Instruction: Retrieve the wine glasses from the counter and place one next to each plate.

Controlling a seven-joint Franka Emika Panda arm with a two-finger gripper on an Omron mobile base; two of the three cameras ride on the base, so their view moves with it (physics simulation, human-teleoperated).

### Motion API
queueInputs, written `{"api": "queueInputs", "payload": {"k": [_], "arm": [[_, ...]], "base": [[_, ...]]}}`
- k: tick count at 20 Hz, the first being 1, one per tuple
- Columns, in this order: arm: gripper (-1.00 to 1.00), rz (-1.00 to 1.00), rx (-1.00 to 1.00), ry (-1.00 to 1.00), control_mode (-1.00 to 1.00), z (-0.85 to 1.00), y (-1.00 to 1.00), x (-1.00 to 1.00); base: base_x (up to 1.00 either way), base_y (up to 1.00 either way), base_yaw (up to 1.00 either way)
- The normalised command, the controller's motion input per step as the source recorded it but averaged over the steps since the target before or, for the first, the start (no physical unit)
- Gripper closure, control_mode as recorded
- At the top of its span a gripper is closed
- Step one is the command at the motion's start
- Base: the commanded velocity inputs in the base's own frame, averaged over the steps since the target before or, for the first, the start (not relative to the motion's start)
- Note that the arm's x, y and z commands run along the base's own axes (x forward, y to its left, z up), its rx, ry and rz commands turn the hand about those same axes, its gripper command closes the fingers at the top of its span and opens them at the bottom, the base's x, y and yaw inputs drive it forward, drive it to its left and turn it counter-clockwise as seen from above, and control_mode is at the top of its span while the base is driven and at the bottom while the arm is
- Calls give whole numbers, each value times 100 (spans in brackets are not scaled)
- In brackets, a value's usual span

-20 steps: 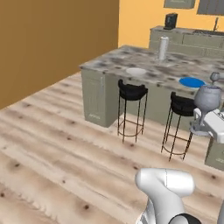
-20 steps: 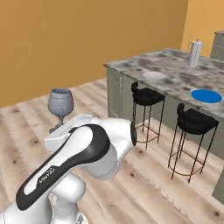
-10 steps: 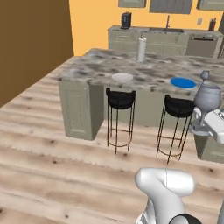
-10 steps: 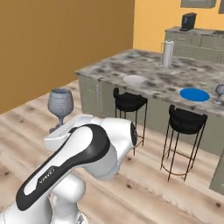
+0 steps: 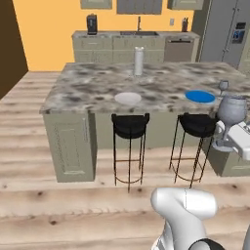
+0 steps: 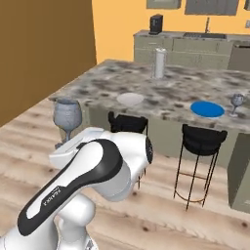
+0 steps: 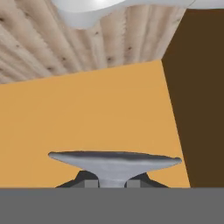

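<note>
Left base view: held wine glass [image 5: 231,110] upright at right edge, its stem in the gripper [image 5: 225,141]; second wine glass [image 5: 223,86] stands beside the blue plate [image 5: 200,96], white plate [image 5: 128,98] mid-frame. Right base view: held glass at left. Hand view: fingers [image 7: 89,180] pinching the stem, foot bottom centre.

1. My arm [image 6: 88,180] is glossy white, built of rounded, bulging segments.
2. A broad dark band runs along my nearest link, carrying small white lettering too tiny to read.
3. My lower joint [image 5: 188,205] is a smooth white dome with a dark collar beneath it.
4. My hand [image 5: 239,139] is a pale, blocky white piece.
5. My fingertips [image 7: 89,181] are small, dark and angular, with grey pads.
</note>
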Motion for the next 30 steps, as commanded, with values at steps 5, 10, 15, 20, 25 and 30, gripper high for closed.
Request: {"api": "queueInputs", "payload": {"k": [5,10,15,20,25,30], "arm": [[100,0,0,0,100,0,0,0],[100,0,0,0,100,0,0,0],[100,0,0,0,100,0,0,0],[100,0,0,0,100,0,0,0],[100,0,0,0,100,0,0,0],[100,0,0,0,100,0,0,0]], "base": [[100,83,-37],[100,-7,9],[100,-25,13],[100,-6,0],[100,0,-14],[74,-4,-14]]}}
